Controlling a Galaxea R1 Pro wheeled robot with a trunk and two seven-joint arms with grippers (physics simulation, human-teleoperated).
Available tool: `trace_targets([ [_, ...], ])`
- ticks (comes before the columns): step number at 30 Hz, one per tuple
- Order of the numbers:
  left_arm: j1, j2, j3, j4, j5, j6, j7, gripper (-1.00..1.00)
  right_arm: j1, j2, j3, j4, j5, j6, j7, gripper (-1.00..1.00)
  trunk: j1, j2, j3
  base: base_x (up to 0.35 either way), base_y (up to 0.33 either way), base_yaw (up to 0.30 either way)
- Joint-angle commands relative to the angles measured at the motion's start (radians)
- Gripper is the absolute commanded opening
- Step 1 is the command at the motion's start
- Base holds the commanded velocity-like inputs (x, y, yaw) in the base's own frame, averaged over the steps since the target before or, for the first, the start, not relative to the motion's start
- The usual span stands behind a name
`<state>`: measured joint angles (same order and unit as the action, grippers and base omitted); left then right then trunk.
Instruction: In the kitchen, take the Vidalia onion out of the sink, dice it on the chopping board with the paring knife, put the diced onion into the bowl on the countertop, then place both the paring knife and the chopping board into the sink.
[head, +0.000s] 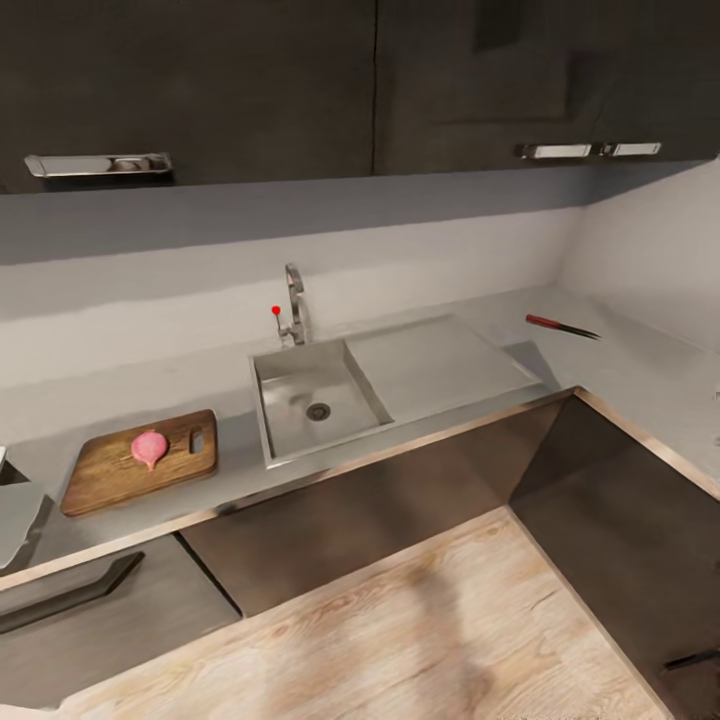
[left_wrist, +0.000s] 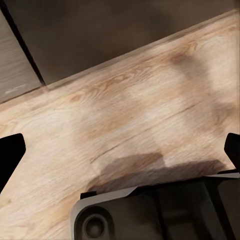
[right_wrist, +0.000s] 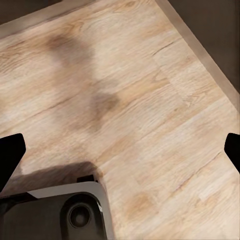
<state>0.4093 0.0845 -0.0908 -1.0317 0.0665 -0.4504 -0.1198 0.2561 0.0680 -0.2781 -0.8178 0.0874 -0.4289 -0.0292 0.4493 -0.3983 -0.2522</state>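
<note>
Fingers of both arms (left_wrist: 120, 152) (right_wrist: 120, 152) apart above wood floor (right_wrist: 150, 100); no legible writing.

From the head we look down from high and well back on the sink (head: 320, 400), counter corner and floor (head: 430, 630). Both wrist cameras face down at the floor (left_wrist: 125, 120) (right_wrist: 135, 115), shared with the head view below the sink.
</note>
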Motion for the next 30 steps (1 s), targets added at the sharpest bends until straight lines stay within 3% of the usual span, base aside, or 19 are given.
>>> trace_targets([
  [1,0.000,0.000,-0.001,-0.001,0.007,-0.001,-0.004,1.00,0.000,0.001,-0.003,-0.001,0.009,-0.001,-0.003,1.00,0.001,-0.002,0.000,0.000,0.000,-0.197],
  [30,0.000,0.000,-0.001,0.005,0.007,-0.002,-0.004,1.00,0.000,0.001,-0.003,-0.001,0.009,-0.001,-0.003,1.00,0.001,-0.002,0.037,0.000,0.000,-0.197],
])
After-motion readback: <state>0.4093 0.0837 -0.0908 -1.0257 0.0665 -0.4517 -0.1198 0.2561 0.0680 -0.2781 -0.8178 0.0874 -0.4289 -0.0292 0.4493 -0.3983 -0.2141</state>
